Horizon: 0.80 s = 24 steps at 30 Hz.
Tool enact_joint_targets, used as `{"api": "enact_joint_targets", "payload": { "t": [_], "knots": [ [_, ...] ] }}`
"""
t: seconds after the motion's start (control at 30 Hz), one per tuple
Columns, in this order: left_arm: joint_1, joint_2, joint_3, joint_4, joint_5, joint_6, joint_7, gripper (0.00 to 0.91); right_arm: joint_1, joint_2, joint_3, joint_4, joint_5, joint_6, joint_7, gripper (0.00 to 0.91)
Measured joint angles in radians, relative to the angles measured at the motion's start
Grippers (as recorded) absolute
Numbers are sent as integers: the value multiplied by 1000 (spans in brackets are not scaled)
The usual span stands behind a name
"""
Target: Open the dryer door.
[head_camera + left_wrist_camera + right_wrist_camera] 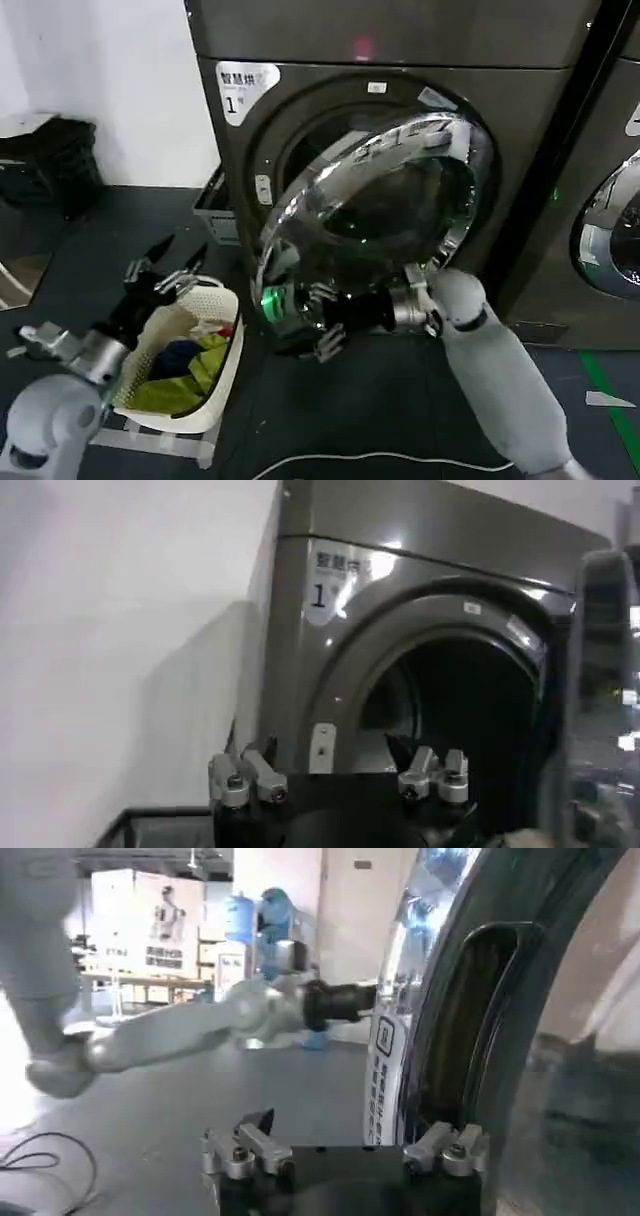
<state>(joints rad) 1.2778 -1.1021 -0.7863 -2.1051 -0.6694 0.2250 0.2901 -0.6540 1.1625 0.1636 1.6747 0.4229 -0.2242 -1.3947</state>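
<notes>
My right tool (318, 318) sits at about 6 o'clock under the dryer door (385, 215), just beside the lower rim of its chrome ring. Its fingers are spread apart and grasp nothing; in the right wrist view one finger (245, 1148) stands clear on the floor side, the other (445, 1148) lies just beside the door's dark edge (470, 998), and whether it touches I cannot tell.

The door is swung partly out from the machine with the white "1" label (243, 90), hinged on its 3 o'clock side, its free edge well off the front. At 9 to 12 o'clock of the door the dark drum opening (300, 150) shows behind it. The left wrist view looks straight into that opening (470, 720), with the door's edge (600, 680) standing at 3 o'clock of it.

My left tool (160, 280) hangs released at 9 o'clock of the machine, low, over the rim of a white laundry basket (225, 345) that holds coloured clothes (190, 370). Its fingers (245, 778) are splayed and hold nothing.
</notes>
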Motion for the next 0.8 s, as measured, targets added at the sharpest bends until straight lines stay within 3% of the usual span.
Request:
{"api": "enact_joint_targets", "payload": {
  "t": [0.4,0.8],
  "knots": [
    [-85,53,99,46,-37,22,19,907,-93,-75,56,66,47,64,-49,907],
    [-155,91,221,75,-86,76,97,907,-182,-165,157,73,102,126,-69,907]
  ]
}}
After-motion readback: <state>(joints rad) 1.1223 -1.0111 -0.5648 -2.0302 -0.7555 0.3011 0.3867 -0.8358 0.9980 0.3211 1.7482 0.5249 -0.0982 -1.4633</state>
